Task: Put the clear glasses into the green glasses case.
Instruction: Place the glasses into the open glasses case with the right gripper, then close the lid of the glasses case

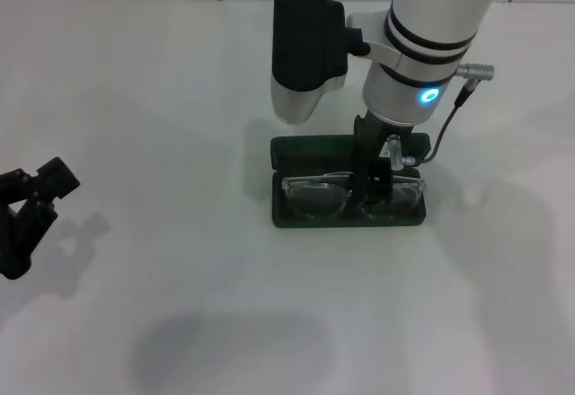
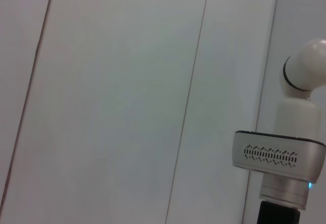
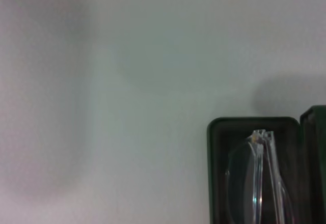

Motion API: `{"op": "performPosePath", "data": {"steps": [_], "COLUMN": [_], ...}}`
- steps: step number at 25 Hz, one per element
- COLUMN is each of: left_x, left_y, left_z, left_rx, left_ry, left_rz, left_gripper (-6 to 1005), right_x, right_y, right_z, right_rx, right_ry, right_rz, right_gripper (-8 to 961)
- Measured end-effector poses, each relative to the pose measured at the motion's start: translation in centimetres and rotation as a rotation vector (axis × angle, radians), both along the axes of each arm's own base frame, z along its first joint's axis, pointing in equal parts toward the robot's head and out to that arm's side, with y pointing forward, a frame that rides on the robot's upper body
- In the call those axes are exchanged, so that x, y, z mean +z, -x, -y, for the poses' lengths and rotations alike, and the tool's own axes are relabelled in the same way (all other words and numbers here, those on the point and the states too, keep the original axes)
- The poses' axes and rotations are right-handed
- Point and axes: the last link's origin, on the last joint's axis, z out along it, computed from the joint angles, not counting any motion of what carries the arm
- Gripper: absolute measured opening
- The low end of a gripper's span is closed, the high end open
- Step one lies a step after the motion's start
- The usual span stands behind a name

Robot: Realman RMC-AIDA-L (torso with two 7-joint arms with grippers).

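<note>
The green glasses case lies open on the white table, a little right of centre in the head view, with its lid raised at the back. The clear glasses rest inside it, lenses facing the front. My right gripper reaches straight down into the case at the middle of the glasses. The right wrist view shows one end of the case with a clear lens and folded arm inside. My left gripper is parked nearly closed at the table's left edge.
The white table surrounds the case on all sides. The right arm's wrist housing hangs over the back of the case. The left wrist view shows only white panels and the right arm.
</note>
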Motion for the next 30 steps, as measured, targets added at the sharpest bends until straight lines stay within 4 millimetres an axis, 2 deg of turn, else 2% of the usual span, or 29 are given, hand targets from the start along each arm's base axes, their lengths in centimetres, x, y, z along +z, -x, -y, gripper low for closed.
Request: {"op": "performPosePath", "data": {"steps": [21, 30], "left_x": [0.0, 0.0], "left_y": [0.1, 0.1], "left_z": [0.1, 0.2], "left_rx": [0.002, 0.001], "left_ry": [0.000, -0.001], "left_rz": [-0.001, 0.001], "left_gripper": [84, 85], "right_x": [0.2, 1.4], "right_y": [0.7, 0.8], "right_z": [0.5, 1.7], "right_rx": [0.063, 0.138], "right_ry": [-0.010, -0.054], "right_rz": [-0.003, -0.106], "right_gripper": [189, 188]}}
